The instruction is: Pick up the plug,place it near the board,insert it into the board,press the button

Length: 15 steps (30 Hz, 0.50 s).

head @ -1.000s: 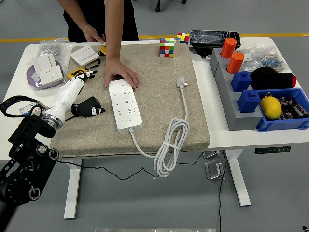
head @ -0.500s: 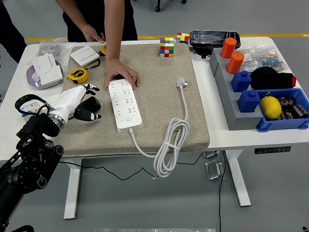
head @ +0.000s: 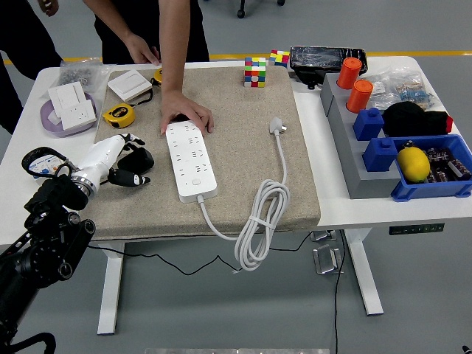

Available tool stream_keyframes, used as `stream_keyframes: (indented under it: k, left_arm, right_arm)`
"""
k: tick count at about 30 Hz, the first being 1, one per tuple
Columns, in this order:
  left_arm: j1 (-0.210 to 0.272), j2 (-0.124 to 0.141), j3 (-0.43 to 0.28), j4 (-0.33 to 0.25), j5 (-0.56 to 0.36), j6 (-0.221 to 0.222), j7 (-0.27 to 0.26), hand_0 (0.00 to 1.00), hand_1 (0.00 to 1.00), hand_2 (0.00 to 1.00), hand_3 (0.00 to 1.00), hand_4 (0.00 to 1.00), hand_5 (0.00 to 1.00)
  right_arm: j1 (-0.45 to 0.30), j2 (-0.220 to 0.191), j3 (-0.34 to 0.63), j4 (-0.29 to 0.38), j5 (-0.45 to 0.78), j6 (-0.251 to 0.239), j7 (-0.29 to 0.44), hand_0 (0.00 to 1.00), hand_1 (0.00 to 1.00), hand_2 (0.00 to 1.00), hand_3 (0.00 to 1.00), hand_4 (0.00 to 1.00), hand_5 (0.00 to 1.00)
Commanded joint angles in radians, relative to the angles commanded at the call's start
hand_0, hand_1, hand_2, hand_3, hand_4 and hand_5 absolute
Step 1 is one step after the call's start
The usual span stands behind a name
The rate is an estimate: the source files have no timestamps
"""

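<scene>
We are resting our left hand (head: 127,164) near the mat's (head: 236,184) left edge, fingers (head: 137,179) curled, holding nothing. The plug (head: 276,126) is lying right at our left hand, while a person's hand (head: 184,116) is pressing the board's (head: 191,159) far end.

The robot's left arm (head: 44,236) comes in from the lower left corner, its black joints rising to a white forearm (head: 99,158) that slants up and to the right. The left hand (head: 131,166) sits at the end of it, low over the table (head: 22,199), its black fingers (head: 137,179) loosely curled and holding nothing. The right arm is out of view.
</scene>
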Motion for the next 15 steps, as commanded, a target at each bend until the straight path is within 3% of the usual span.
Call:
stream_keyframes:
  k: [1, 6, 7, 15]
  left_arm:
    - [-0.001, 0.0, -0.003, 0.004, 0.0, 0.006, 0.001, 0.647, 0.643, 0.573, 0.592, 0.993, 0.262]
    - [-0.007, 0.001, -0.01, 0.013, 0.0, 0.015, 0.002, 0.647, 0.643, 0.573, 0.592, 0.993, 0.262]
    - [-0.007, 0.001, -0.011, 0.014, 0.0, 0.015, 0.003, 0.606, 0.596, 0.521, 0.524, 0.947, 0.279]
    - [-0.01, 0.002, -0.019, 0.027, 0.0, 0.018, 0.007, 0.584, 0.579, 0.496, 0.512, 0.919, 0.272]
  right_arm:
    - [0.0, 0.0, 0.0, 0.0, 0.0, 0.0, 0.0, 0.869, 0.829, 0.797, 0.797, 0.998, 0.935]
    - [0.001, -0.001, -0.001, 0.0, 0.001, 0.0, 0.0, 0.869, 0.829, 0.797, 0.797, 0.998, 0.935]
    - [0.001, -0.001, -0.001, 0.0, 0.001, 0.0, 0.0, 0.869, 0.829, 0.797, 0.796, 0.998, 0.935]
    - [0.002, 0.0, 0.003, 0.0, 0.001, 0.0, 0.0, 0.869, 0.828, 0.796, 0.796, 0.998, 0.935]
